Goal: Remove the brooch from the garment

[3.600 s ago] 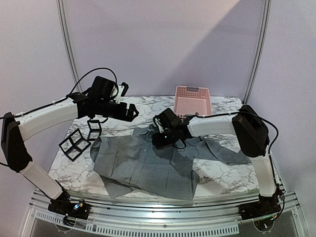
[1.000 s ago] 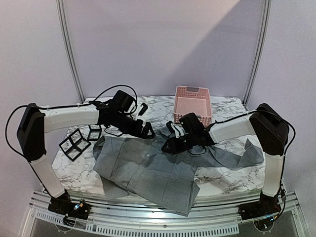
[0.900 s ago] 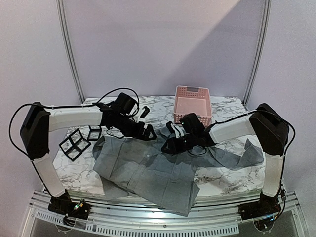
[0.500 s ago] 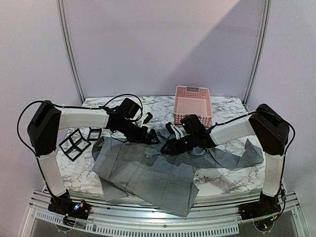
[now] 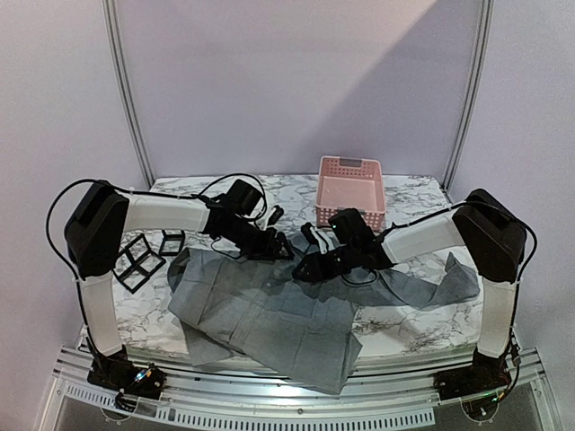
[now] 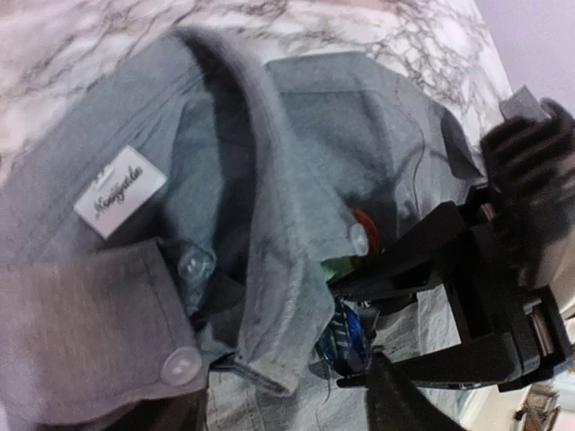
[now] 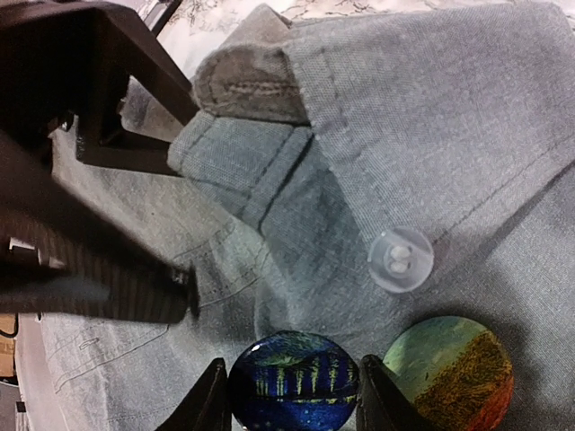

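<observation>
Presently the right gripper [image 5: 307, 263] clasps the round blue glass brooch [image 7: 292, 382] — pinned by the collar [image 7: 243, 81] of the large grey cloth garment [image 5: 269, 310], mid marble worktop [image 5: 404, 328]. The left gripper [image 5: 280, 248] flanks that collar — grip indeterminate.

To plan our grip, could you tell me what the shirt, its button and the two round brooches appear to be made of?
The shirt: matte woven grey cloth, perhaps cotton; fine weave and stitched seams show. The button: clear glossy plastic with two holes. The blue brooch and the orange brooch: domed glass or resin over pictures, by their shine.
</observation>
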Controlling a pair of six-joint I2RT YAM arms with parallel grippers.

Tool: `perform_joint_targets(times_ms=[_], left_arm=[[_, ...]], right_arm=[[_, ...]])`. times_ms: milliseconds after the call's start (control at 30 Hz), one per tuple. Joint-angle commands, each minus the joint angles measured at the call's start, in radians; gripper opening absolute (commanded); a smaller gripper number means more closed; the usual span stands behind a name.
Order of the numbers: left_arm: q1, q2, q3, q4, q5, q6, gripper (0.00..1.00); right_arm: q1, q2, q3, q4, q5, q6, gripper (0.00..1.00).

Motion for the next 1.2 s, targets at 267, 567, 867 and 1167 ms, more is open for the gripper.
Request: perform_joint_targets(times_ms=[267, 567, 867, 1167], left_arm=[[0.007, 0.053, 0.06, 0.034, 0.008, -0.029, 0.49], [0.007, 0.053, 0.037, 0.035, 0.027, -0.049, 0.0], [0.009, 0.04, 0.008, 0.049, 0.054, -0.075, 0.0], [0.011, 0.032, -0.001, 0.049, 0.057, -0.076, 0.0]], right_arm=[[-0.001, -0.027, -0.018, 0.015, 0.005, -0.017, 0.43], [0.001, -0.087, -0.027, -0.025, 0.085, -0.032, 0.69], [0.104, -0.115, 0.094, -0.303, 0.467, -0.124, 0.73], [0.163, -0.017, 0.201, -0.365, 0.528, -0.141, 0.65]])
